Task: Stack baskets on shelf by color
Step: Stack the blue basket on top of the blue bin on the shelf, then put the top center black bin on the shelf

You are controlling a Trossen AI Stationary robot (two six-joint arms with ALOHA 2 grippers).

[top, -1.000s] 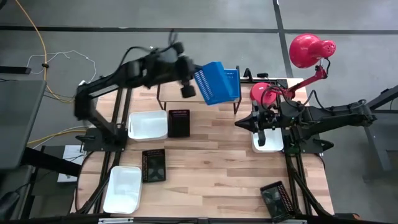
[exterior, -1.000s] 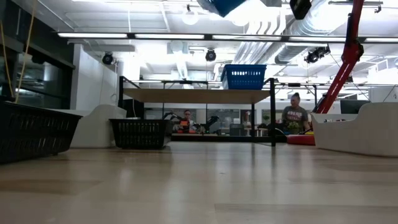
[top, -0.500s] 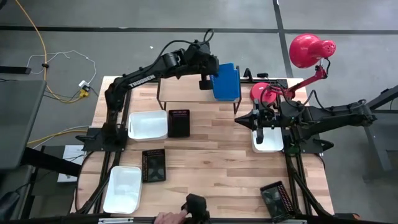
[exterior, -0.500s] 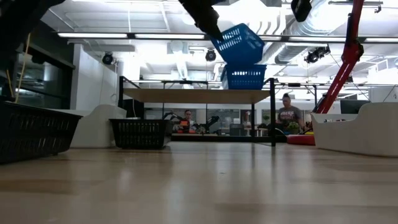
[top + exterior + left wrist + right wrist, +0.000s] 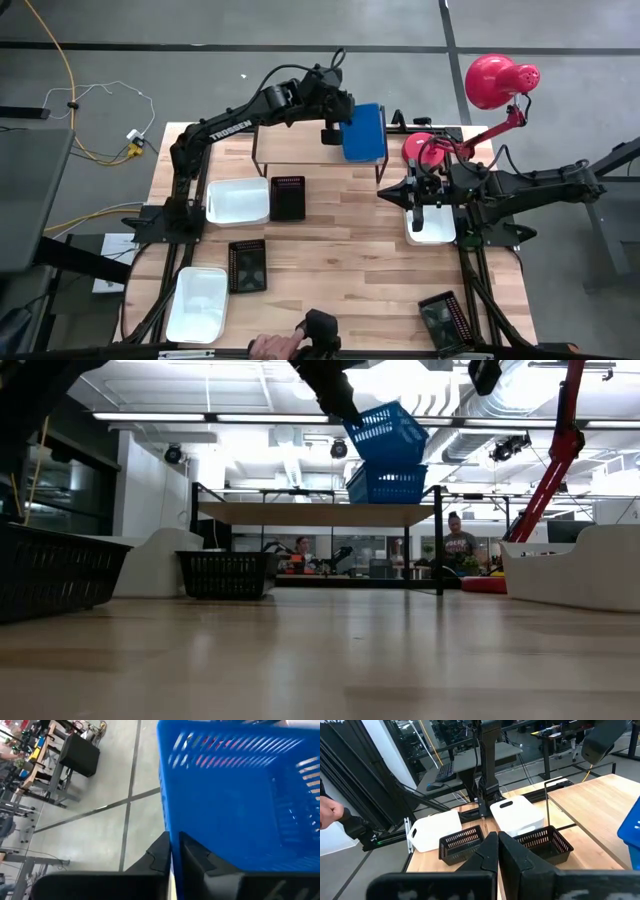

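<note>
Left hand [image 5: 334, 118] pinches the rim of a blue basket [image 5: 364, 132] — basket at the hand's 3 o'clock, tilted atop a second blue basket [image 5: 388, 484] on the shelf [image 5: 310, 513]. Right hand [image 5: 419, 218], fingers pressed together, hangs over a white basket [image 5: 437, 232] on the worktop [image 5: 340, 260].

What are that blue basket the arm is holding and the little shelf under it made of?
The blue basket looks like moulded plastic: evenly bright blue, with thin slotted walls that light shows through. It sits tilted on another blue basket of the same look. The shelf seems to have a light wood plank top, pale and matte, on thin black legs, probably metal.
</note>
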